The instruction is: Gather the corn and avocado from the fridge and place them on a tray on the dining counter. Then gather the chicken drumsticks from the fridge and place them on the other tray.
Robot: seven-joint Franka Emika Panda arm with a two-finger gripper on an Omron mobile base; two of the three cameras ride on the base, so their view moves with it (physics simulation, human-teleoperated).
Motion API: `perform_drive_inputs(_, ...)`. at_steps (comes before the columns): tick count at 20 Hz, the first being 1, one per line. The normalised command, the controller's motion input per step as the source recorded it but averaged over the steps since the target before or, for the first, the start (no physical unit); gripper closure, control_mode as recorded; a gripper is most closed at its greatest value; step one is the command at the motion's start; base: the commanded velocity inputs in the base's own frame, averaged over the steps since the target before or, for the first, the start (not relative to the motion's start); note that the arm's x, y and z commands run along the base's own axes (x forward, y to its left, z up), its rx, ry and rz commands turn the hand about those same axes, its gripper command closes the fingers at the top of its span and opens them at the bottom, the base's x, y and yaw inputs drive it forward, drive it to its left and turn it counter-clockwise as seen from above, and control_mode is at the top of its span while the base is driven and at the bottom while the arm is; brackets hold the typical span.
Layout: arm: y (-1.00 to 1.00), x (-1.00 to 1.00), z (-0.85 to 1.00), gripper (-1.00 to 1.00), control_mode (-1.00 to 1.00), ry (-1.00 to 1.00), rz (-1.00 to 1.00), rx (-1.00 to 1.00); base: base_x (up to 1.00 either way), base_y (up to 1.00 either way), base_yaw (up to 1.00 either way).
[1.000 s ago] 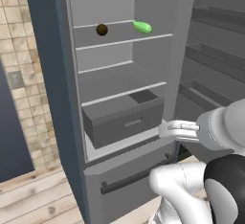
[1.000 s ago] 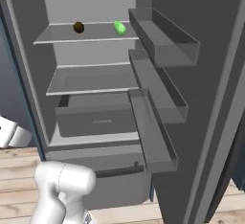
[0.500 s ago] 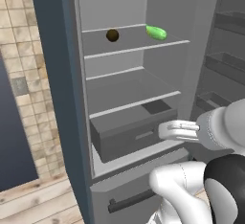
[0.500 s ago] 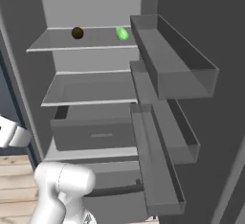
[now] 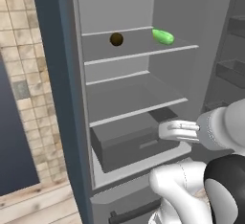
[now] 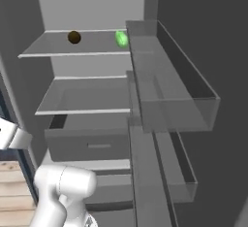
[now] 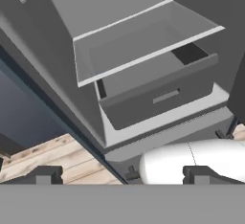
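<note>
The fridge (image 5: 67,98) stands open in front of me. On its top shelf lie a dark brown round avocado (image 5: 116,39) (image 6: 74,37) and, to its right, a green oblong corn (image 5: 163,37) (image 6: 121,39). My gripper (image 5: 165,129) hovers high, well above the drawer (image 5: 129,146) and about as high as that shelf or higher. It is open with nothing between its fingertips (image 7: 44,175), and in the hand view it looks at the lower shelf (image 7: 143,41) and the drawer (image 7: 158,96). The chicken drumsticks and the trays are out of view.
The fridge door with its clear door bins (image 6: 169,85) stands open on the right, close to the arm. The grey drawer is pulled partly out. A tiled wall (image 5: 24,74) and wooden floor (image 5: 38,204) lie left of the fridge.
The whole picture has shifted and grown: the base has driven closer to the fridge. The arm keeps its pose and the gripper stays open.
</note>
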Motion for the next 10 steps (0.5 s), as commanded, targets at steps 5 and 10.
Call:
perform_drive_inputs(5,0.0,0.0,0.0,-1.0,1.0,0.0,0.0,0.0,0.46,-0.25,0.1)
perform_drive_inputs(10,0.0,0.0,0.0,-1.0,1.0,0.0,0.0,0.0,0.41,-0.32,0.1)
